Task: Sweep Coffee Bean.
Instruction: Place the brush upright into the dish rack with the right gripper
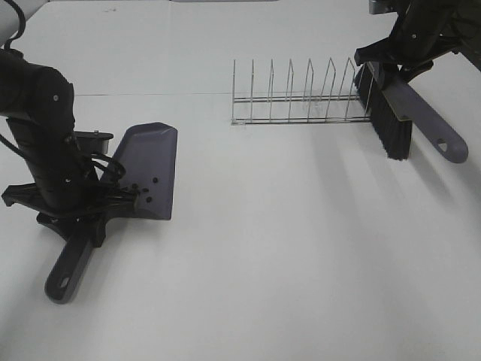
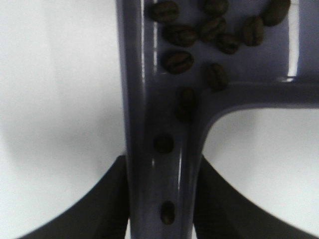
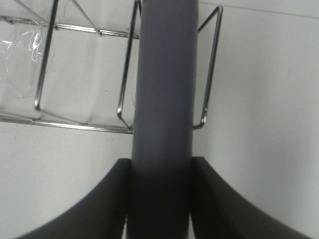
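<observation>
Exterior high: dustpan [image 1: 150, 162] near, brush [image 1: 394, 128] far
Lower left, left gripper [image 2: 162, 204] clamps the dustpan handle, coffee beans [image 2: 179, 60] lying at the pan's back and in the handle groove; upper right, right gripper [image 3: 160, 199] clamps the brush handle, bristles beside a wire rack [image 1: 301, 98]

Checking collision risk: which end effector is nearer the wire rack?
Right. The right end effector, shut on the brush, sits at the right end of the wire rack in the exterior high view. The left end effector, gripping the dustpan, is far off to its left.
</observation>
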Controlling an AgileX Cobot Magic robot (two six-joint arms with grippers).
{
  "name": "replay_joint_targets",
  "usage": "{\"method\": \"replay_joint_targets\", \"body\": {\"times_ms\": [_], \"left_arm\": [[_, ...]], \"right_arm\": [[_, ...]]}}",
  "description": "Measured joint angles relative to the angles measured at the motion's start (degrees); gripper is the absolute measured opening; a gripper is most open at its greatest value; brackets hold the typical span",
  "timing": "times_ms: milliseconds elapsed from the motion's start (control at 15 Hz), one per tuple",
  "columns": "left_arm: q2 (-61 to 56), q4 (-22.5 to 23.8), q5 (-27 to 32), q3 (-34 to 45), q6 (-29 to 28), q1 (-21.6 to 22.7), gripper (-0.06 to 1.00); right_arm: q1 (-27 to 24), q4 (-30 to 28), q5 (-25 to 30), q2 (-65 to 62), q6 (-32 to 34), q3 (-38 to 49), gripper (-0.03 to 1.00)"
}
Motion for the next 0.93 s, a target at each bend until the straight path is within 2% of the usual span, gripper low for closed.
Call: {"method": "replay_joint_targets", "body": {"times_ms": [400,467,533,667,733,933], "left_arm": [[0.00,0.00,0.00,0.00,0.00,0.00,0.32],[0.00,0.00,0.00,0.00,0.00,0.00,0.32],[0.00,0.00,0.00,0.00,0.00,0.00,0.32],[0.00,0.00,0.00,0.00,0.06,0.00,0.32],[0.00,0.00,0.00,0.00,0.06,0.00,0.32],[-0.40,0.00,0.23,0.00,0.23,0.00,0.32]], "right_arm": [[0.00,-0.52,-2.41,0.11,3.27,0.00,0.28],[-0.06,-1.15,-3.27,0.11,3.27,0.00,0.36],[-0.11,-1.55,-4.01,0.11,3.27,0.00,0.39],[-0.11,-1.95,-4.41,0.00,4.64,0.00,0.58],[-0.11,-1.95,-4.87,-0.40,4.70,0.00,0.62],[-0.11,-1.83,-4.87,-4.07,5.39,0.00,0.64]]}}
